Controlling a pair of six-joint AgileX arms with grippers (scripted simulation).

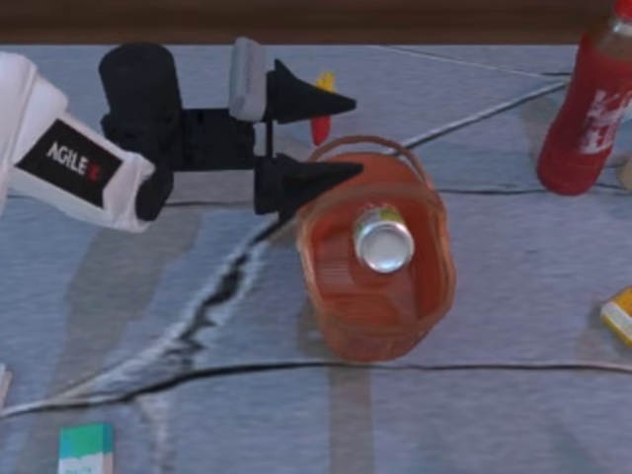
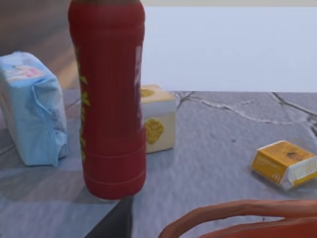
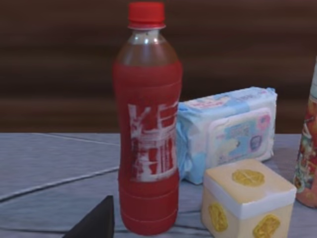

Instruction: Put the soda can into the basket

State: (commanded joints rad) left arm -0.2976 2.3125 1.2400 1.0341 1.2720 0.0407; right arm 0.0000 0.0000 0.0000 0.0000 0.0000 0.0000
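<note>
On the grey cracked-pattern table [image 1: 513, 326], the soda can [image 1: 383, 240] stands upright inside the basket [image 1: 326, 296] while our left gripper [image 1: 341, 138], fingers spread and empty, hangs just beside the basket's handle; the can looks light, rigid and slick, best held around its sides.

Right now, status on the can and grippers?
Left gripper open, empty, beside basket handle. Soda can upright inside basket. Right arm parked, out of top view. Nothing blocking.
</note>
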